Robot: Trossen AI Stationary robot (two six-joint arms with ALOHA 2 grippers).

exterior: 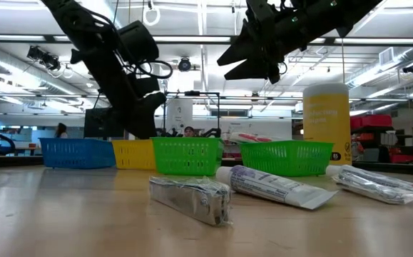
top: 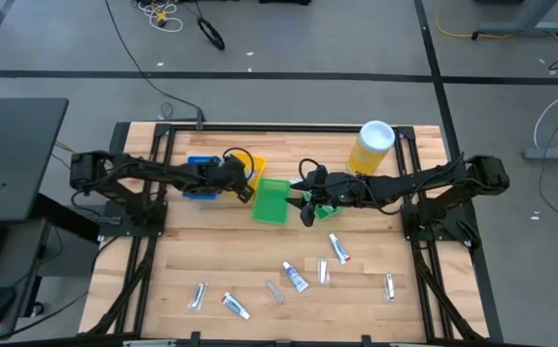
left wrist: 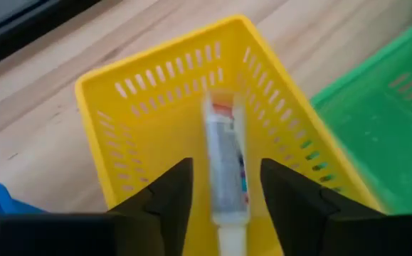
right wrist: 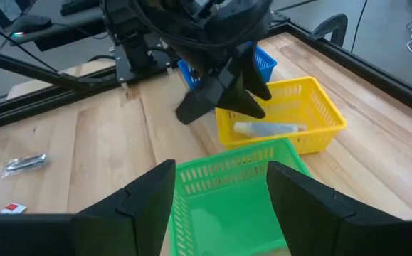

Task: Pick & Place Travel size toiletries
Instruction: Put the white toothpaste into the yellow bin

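Yellow bin (left wrist: 120, 135) walls closely flank toothpaste tube (left wrist: 225, 163).

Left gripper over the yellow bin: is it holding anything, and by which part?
Nothing is held. The left gripper is open above the yellow slotted plastic bin, and the white toothpaste tube lies loose inside it, between the fingers but ungripped.

My worktop (top: 211, 270) is pale wood planking, matt, with visible grain. The yellow bin (left wrist: 156, 107) under my left pincer (left wrist: 220, 188) is slotted plastic with a slight sheen, like the green bin (right wrist: 227, 192). The toothpaste tube (left wrist: 225, 163) inside looks smooth and glossy, though it is blurred. The crumpled silvery tube (exterior: 190, 198) has a foil-like, creased surface. My pincer fingers (right wrist: 145, 195) are dark and matt.
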